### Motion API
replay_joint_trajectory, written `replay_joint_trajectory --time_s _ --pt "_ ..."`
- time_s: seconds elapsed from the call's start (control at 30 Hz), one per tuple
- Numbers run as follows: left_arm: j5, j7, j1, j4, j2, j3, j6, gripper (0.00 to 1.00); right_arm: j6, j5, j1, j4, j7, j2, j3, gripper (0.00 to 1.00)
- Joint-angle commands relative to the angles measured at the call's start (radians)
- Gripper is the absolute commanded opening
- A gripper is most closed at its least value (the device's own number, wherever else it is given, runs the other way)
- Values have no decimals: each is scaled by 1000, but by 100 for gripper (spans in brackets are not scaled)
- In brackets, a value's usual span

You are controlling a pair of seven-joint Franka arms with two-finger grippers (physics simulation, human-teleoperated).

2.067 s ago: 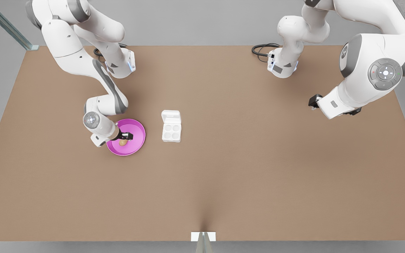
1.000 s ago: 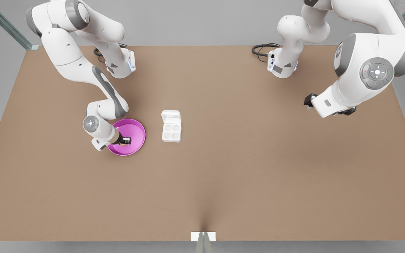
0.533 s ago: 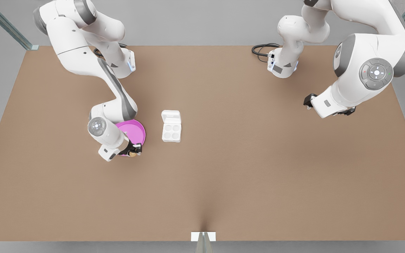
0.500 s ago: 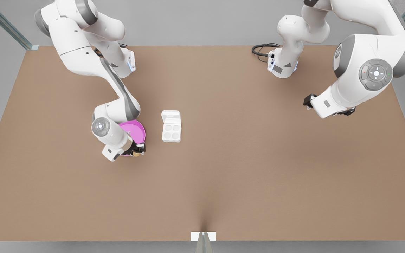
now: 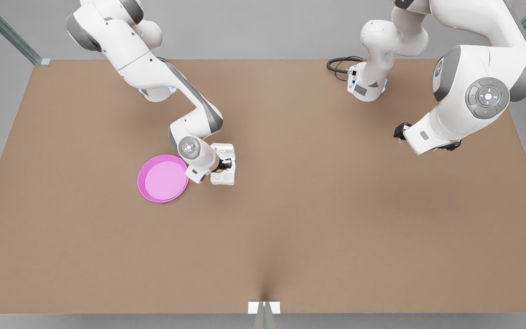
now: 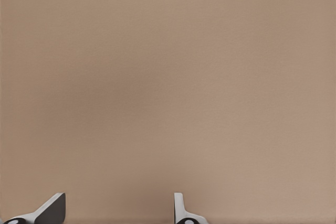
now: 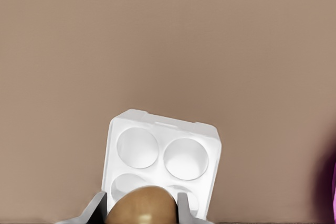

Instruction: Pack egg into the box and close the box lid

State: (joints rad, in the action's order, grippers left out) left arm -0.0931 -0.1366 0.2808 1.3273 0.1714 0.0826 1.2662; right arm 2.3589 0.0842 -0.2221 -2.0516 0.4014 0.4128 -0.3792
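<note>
Worktop [image 5: 290, 219] of plain tan-brown spreads under both arms, with black cables [image 5: 338, 64] coiled at its far edge near 1 o'clock in the front view. The waiting arm sits toward 2 o'clock in the front view, high above bare surface, well apart from everything else; this is the left arm, and its left claw [image 6: 119, 209] shows two fingertips spread apart with nothing between them, over empty tan board.

The pink plate [image 5: 162, 178] lies at about 9 o'clock from the middle of the front view, round, shallow and bare inside. Just beside it, toward 3 o'clock, is the box [image 5: 223, 176], a small white carton lying open, partly covered by the other arm's wrist. In the right wrist view the box [image 7: 163, 161] shows its four round cups, the two farther ones clearly hollow and unfilled, the nearer two partly hidden. The box lid [image 5: 224, 148] lies flat, folded back at the carton's 12 o'clock side in the front view.

The right claw [image 7: 140, 205] hangs above the nearer cups, its fingers clamped on either side of the egg [image 7: 140, 207], a tan-brown oval held between them, above the box and not yet in a cup.
</note>
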Motion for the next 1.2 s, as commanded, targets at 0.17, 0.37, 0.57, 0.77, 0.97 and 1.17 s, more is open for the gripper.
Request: replay_joint_trajectory --time_s 0.17,0.37,0.57,0.77,0.97,1.17 --pt "0 0 -2 0 0 0 -2 100 53 -17 -6 -12 275 -6 -7 100" --pt "0 -1 -3 1 8 2 -17 100 -317 -49 35 567 22 -9 -26 100" --pt "463 1349 472 -10 241 0 230 22 -870 -115 429 716 -52 -159 -12 100" --pt "523 1783 703 -56 451 -1 933 21 -737 6 259 458 -207 -410 312 100" --pt "487 1786 778 -66 585 -1 1139 21 -797 -29 219 459 -217 -370 310 100" --pt "484 1775 838 -66 657 -1 1158 21 -823 -43 214 516 -208 -348 316 100"
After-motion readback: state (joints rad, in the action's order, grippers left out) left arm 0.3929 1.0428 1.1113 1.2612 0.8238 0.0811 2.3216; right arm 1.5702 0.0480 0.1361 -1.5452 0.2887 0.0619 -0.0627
